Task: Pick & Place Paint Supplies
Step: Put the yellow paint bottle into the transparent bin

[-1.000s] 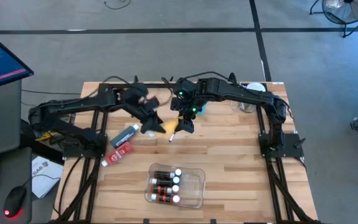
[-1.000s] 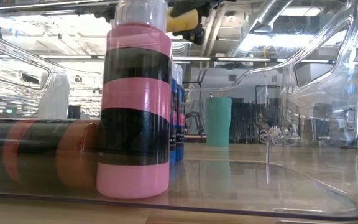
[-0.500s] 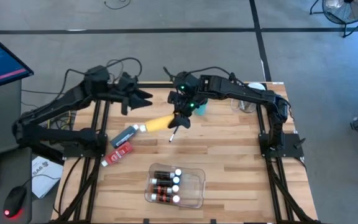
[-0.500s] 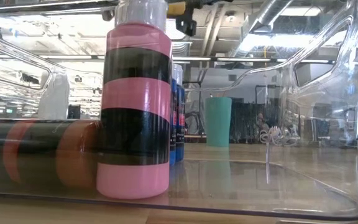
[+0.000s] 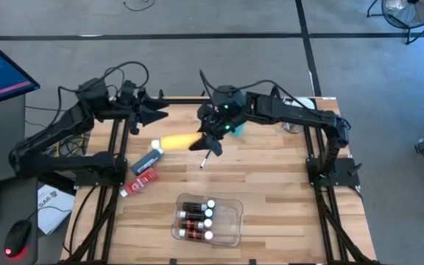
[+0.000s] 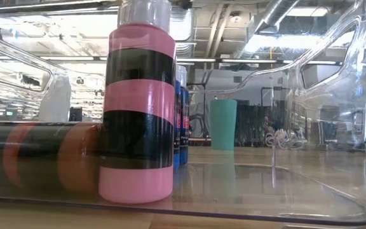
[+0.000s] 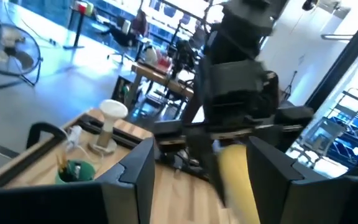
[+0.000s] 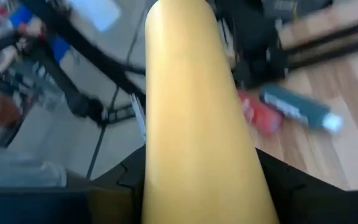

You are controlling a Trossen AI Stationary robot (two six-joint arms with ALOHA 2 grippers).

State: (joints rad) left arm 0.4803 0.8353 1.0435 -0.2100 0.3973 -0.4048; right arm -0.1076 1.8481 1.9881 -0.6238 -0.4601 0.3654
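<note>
Right claw clamping yellow bottle, seemingly airborne (left claw empty, parted)

1. I see bare wood across the right half of the table; a gripper could pass there freely.
2. The clear tray sits near the front edge at the middle, with small bottles filling its left part; its right part is open.
3. The grey tube and the red tube lie on the left side, blocking a low sweep there.
4. The right gripper holds the yellow bottle above the table's back middle, over a brush.
5. The left gripper hangs at the back-left edge, its fingers parted, apart from the bottle.
6. The teal cup stands at the back.
</note>
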